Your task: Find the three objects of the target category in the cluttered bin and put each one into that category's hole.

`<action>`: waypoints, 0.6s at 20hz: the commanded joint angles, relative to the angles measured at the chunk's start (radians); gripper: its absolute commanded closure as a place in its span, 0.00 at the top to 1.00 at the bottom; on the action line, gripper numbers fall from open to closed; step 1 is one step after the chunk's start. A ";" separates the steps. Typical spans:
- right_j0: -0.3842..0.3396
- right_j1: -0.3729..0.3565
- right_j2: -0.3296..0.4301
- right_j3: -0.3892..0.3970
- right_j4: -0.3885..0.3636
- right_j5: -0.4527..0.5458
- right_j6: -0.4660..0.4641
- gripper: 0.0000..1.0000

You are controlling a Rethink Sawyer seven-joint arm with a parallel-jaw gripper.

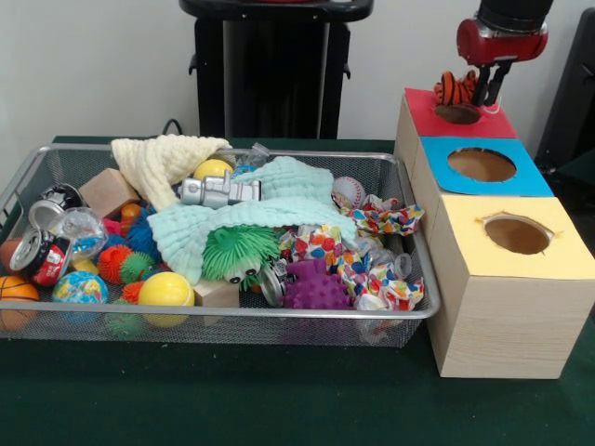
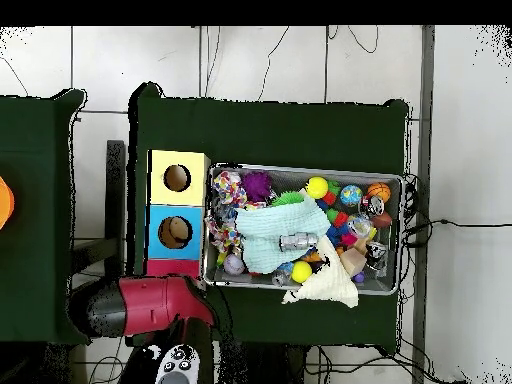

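Note:
My gripper (image 1: 490,93) hangs over the far side of the red-topped box (image 1: 493,125), just above its hole (image 1: 457,113). It looks shut on an orange and black striped toy (image 1: 454,88), which bulges out to the left of the fingers, right over the hole's far rim. In the overhead view the red arm (image 2: 165,300) covers the red box and hides both the gripper and the toy. The wire bin (image 1: 28,172) holds mixed clutter: balls, spiky toys, cloths, crushed cans.
A blue-topped box (image 1: 535,181) and a yellow-topped box (image 1: 567,255) with open holes stand in a row beside the bin's right end. In the bin lie a mint cloth (image 1: 279,218), a cream cloth (image 1: 163,158), a silver toy (image 1: 218,192) and a purple spiky toy (image 1: 316,288).

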 commanded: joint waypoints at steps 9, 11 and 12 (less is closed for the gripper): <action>-0.112 0.127 0.043 0.023 0.010 -0.153 0.181 0.00; -0.115 0.129 0.044 0.024 0.008 -0.157 0.180 0.00; -0.115 0.128 0.041 0.026 0.006 -0.157 0.180 0.00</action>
